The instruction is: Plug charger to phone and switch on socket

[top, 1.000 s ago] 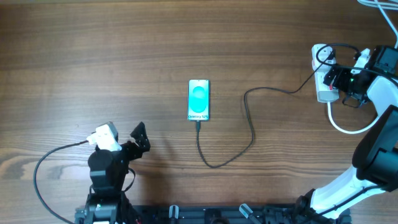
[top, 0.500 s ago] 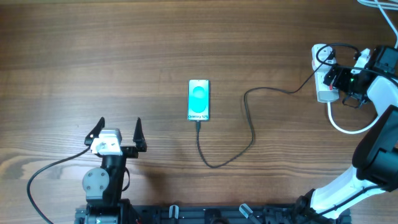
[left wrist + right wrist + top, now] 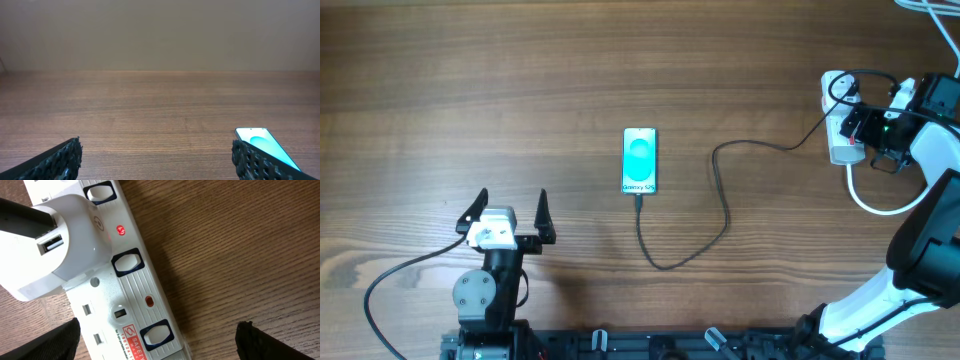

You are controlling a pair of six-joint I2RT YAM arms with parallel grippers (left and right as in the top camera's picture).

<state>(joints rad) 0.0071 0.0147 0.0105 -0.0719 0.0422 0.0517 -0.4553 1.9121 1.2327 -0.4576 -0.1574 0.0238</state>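
Wood table (image 3: 520,80): your left gripper (image 3: 510,200), spread and empty, has swung square, clear of phone (image 3: 640,160); right gripper (image 3: 852,128) hangs spread over socket (image 3: 135,295), red lamp (image 3: 120,229) lit, so the task looks done.

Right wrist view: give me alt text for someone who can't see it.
A white socket strip lies diagonally on a wooden table, a white plug in its upper end and a small red light glowing beside it. The open right gripper's black fingertips show at the bottom corners.
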